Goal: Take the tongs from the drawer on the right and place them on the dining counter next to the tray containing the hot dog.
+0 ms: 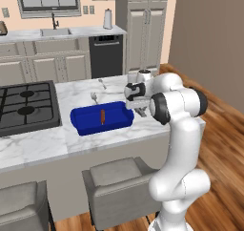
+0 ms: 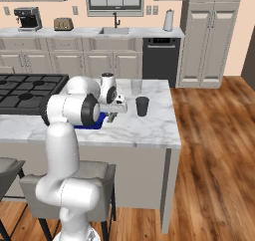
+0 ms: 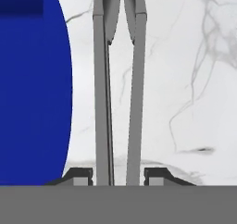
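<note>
Between the pincer (image 3: 118, 177) tips in the hand view run the tongs (image 3: 118, 79), two slim grey arms rising from the bottom toward the top of that picture, the pincer pinching them from both sides near one end. They hang over the white marble bench (image 3: 185, 79), just beside the blue tray (image 3: 32, 93), whose rounded edge fills the left side; whether the tongs already touch the marble I cannot tell. Handling guess: stiff metal, light, probably slick, and springy across the two arms, so a grip across both arms like this one looks sensible (a hold nearer the middle would swing less). Placement looks nearly done; what remains is likely lowering and release. The left base view adds what the hand view lacks: the whole tray (image 1: 101, 117) on the bench (image 1: 43, 144), the thin reddish hot dog (image 1: 102, 116) lying inside it, a small silver fork (image 1: 94, 98) behind the tray, and the pincer (image 1: 139, 111) low at the tray's right end. The right base view shows the far side instead: a dark cup (image 2: 142, 106) near the pincer (image 2: 112, 116) and a clear glass (image 2: 136, 86) behind it, with the tray (image 2: 97, 121) mostly hidden by the arm. The tongs themselves are just a small grey shape in either base view.
</note>
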You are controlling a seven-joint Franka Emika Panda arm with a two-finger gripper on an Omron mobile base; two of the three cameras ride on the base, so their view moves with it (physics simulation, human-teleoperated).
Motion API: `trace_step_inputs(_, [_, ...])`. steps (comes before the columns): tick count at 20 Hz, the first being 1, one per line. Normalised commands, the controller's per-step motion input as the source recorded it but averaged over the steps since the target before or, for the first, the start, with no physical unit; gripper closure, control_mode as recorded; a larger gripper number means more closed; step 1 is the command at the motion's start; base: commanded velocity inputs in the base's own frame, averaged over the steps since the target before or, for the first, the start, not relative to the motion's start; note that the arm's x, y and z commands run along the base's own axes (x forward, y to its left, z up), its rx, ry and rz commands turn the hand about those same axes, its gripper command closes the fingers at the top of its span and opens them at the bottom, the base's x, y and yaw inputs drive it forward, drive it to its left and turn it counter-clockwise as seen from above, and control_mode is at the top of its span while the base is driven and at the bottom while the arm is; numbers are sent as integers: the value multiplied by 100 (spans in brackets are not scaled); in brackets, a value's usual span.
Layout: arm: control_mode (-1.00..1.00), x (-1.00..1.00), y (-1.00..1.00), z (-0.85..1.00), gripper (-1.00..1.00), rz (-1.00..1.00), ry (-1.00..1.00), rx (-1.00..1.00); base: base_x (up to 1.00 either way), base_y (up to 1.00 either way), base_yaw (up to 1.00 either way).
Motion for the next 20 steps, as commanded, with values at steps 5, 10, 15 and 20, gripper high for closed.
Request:
trace_step_inputs(5, [-100, 11, 0, -24, 100, 0, 0, 0, 0, 0, 0])
trace_step_inputs(10, [-100, 7, 0, -19, 100, 0, 0, 0, 0, 0, 0])
trace_step_inputs(15, [-100, 1, 0, -12, 100, 0, 0, 0, 0, 0, 0])
trace_step_inputs(20, [-100, 0, 0, -4, -100, 0, 0, 0, 0, 0, 0])
